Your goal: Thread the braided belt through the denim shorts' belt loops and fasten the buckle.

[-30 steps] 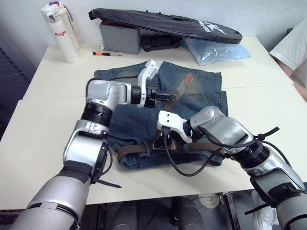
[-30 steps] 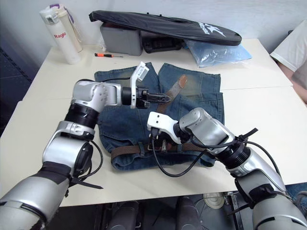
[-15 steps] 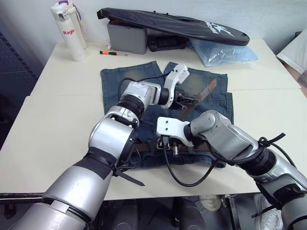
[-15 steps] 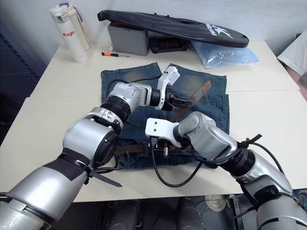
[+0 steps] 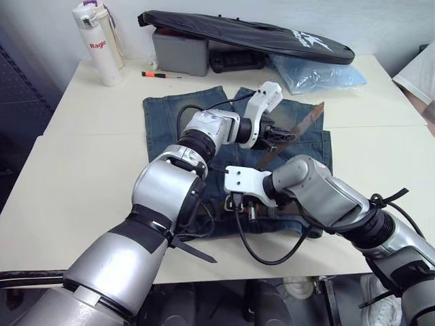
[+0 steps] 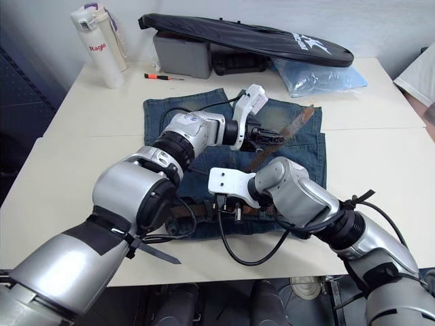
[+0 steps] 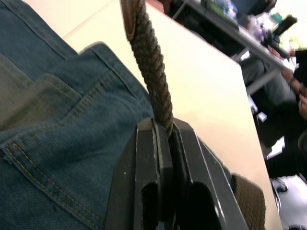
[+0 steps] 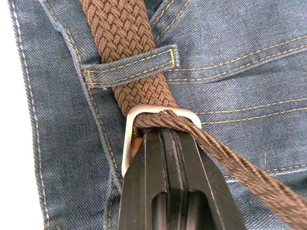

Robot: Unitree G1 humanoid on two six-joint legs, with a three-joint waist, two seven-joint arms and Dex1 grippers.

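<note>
My left gripper (image 7: 165,139) is pinched tight on the braided belt (image 8: 125,43), holding its free end lifted above the legs of the denim shorts (image 5: 166,119), with the tan tip pointing toward my right side. My right gripper (image 8: 165,139) has its fingers pressed together at the buckle (image 8: 128,139) on the waistband near me. Just beside the buckle the belt goes under one of the belt loops (image 8: 129,67), and the shorts lie flat on the table (image 5: 75,163).

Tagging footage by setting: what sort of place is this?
Probably a lab or office workroom, not a home: a plain pale table by a white wall, a small screwdriver and grey case at the back, and further desks with equipment in the left wrist view.
</note>
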